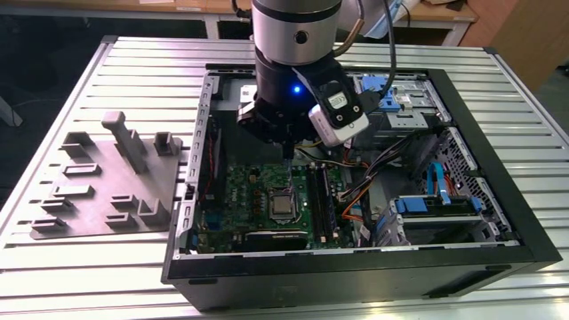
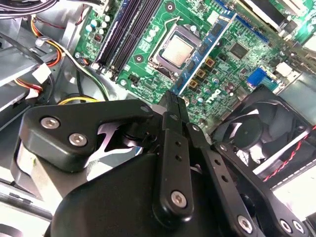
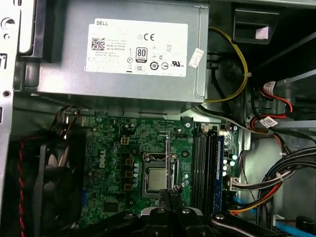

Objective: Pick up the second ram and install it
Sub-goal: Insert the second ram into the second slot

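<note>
My gripper [image 1: 291, 157] hangs inside the open computer case [image 1: 498, 247], above the green motherboard [image 1: 240, 193]. Its black fingers are shut on the second ram [image 2: 210, 49], a slim board sticking out from the fingertips. In the first wrist view the ram [image 3: 167, 163] appears edge-on as a thin line over the processor socket [image 3: 155, 178], with the gripper [image 3: 168, 192] behind it. The long black memory slots [image 3: 205, 163] lie beside the socket, apart from the held stick. One slot holds a bluish stick [image 3: 219, 158]. In the second wrist view the gripper [image 2: 173, 98] has the slots [image 2: 129, 29] off to one side.
A grey holder tray [image 1: 106, 187] with upright posts lies on the slatted table at the exterior view's left. Inside the case are the power supply [image 3: 123, 54], a black fan [image 2: 261, 128], cable bundles [image 3: 276, 182] and blue drive bays [image 1: 436, 200].
</note>
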`<state>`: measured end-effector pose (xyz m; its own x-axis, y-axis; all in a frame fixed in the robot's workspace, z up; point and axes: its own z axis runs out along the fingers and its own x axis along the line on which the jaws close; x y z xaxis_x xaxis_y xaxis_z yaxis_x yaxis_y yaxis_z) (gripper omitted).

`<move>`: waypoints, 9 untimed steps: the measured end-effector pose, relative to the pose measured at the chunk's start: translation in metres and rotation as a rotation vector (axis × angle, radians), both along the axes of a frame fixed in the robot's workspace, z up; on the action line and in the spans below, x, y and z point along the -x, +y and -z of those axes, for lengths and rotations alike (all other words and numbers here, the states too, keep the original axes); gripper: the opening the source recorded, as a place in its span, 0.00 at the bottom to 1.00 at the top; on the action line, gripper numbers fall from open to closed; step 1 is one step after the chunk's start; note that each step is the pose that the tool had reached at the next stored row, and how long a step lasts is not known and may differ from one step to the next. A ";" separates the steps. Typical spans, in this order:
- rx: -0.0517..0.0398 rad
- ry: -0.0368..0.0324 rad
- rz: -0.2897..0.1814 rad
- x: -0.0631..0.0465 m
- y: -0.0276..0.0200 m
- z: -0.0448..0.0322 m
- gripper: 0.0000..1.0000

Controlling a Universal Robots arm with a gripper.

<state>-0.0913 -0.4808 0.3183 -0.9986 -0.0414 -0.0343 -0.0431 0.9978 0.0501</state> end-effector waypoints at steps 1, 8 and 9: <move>0.0000 -0.0001 0.000 0.000 0.0000 0.0000 0.12; -0.0007 0.0015 0.000 -0.007 0.0000 0.0015 0.12; -0.0008 0.0022 0.000 -0.009 0.0000 0.0019 0.12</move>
<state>-0.0820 -0.4808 0.3164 -0.9986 -0.0411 -0.0322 -0.0427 0.9978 0.0510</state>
